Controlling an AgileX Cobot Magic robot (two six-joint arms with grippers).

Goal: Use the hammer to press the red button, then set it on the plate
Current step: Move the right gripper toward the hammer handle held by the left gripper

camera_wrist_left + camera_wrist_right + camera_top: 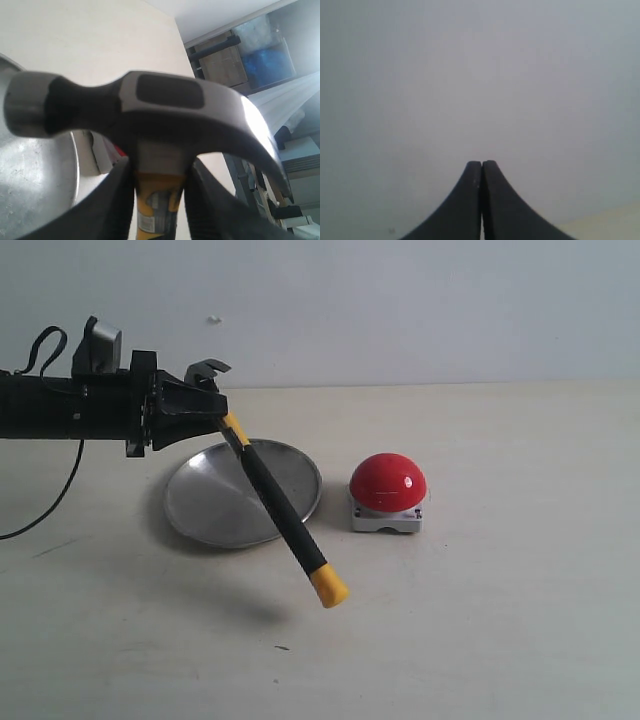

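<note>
Hammer (275, 502) above plate (205, 505), button (388, 483) to its right

Gripped at its neck by the left gripper (218, 418), the hammer slants down and rightward across the plate on the table (500, 620), head uppermost, butt end in the air before the plate's front rim. The button sits just right of the plate, not touching.

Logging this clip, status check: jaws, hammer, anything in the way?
Left gripper: jaws shut on hammer neck, hammer aloft. Right gripper: jaws shut, empty. Red button beside plate; nothing seen blocking it.
</note>
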